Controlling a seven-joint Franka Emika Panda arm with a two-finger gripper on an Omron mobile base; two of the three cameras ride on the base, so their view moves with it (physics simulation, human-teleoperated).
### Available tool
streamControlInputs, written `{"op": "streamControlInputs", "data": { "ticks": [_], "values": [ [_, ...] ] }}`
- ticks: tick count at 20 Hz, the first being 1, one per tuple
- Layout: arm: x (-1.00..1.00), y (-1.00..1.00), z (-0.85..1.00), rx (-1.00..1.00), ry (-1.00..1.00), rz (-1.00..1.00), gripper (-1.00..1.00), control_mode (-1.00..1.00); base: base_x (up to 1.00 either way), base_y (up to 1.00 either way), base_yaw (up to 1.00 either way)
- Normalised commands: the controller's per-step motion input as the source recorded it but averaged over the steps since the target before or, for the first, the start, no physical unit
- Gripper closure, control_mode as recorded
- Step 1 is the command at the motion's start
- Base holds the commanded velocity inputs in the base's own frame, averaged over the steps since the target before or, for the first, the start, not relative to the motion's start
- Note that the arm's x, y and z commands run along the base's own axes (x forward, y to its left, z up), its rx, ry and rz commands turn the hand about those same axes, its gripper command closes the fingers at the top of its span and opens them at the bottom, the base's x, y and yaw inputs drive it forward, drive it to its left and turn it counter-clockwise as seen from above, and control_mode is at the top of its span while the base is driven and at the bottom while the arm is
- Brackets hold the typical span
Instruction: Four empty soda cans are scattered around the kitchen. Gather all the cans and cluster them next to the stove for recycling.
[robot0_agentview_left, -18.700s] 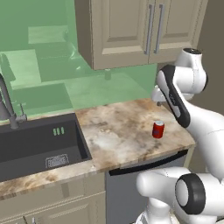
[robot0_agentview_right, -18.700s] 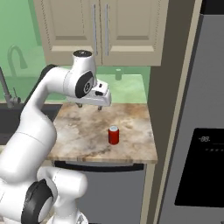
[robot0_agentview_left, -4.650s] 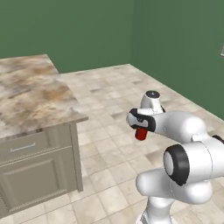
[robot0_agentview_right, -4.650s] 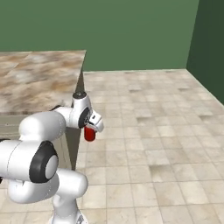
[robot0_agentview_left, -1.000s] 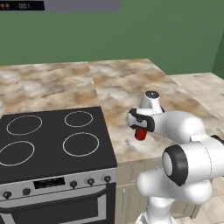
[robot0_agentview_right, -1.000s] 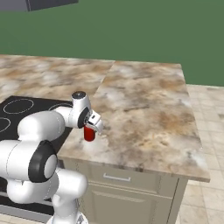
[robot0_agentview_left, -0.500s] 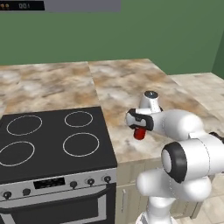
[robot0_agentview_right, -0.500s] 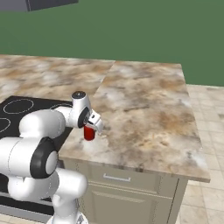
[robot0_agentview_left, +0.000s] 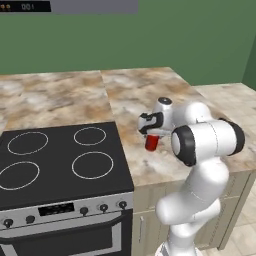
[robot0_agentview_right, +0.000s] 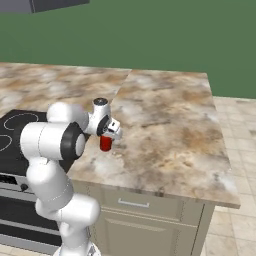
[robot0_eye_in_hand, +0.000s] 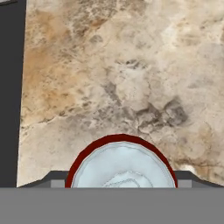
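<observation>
- Can (robot0_agentview_left: 151, 143): red with a silver top, it hangs upright in the fingers (robot0_agentview_left: 150, 136), which are closed on it from above, over the table (robot0_agentview_left: 150, 90) just right of the stove (robot0_agentview_left: 60, 160).
- Judging by the base views, the can sits slightly above the stone, not yet resting on it.
- To do the step well, lower it straight down, keep it upright, set it on bare stone beside the cooktop's edge rather than on the glass, and open only once it stands.
- Farther back, the marbled table runs on toward the green wall (robot0_agentview_left: 150, 35); I see no containers.
</observation>
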Motion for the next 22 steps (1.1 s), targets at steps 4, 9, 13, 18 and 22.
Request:
{"op": "streamControlInputs", "data": {
  "ticks": [4, 9, 13, 18, 22],
  "values": [
    [0.87, 0.35, -0.01, -0.05, 0.06, 0.08, 1.0, -1.0, 0.0, 0.0, 0.0],
    [0.61, 0.37, -0.07, -0.09, 0.05, 0.01, 1.0, -1.0, 0.0, 0.0, 0.0],
    [0.41, 0.16, -0.26, 0.0, -0.03, 0.0, 1.0, -1.0, 0.0, 0.0, 0.0],
    [0.32, 0.01, -0.14, -0.01, -0.04, 0.0, 1.0, -1.0, 0.0, 0.0, 0.0],
    [0.3, 0.16, -0.14, 0.0, -0.02, 0.0, 1.0, -1.0, 0.0, 0.0, 0.0]
  ]
}}
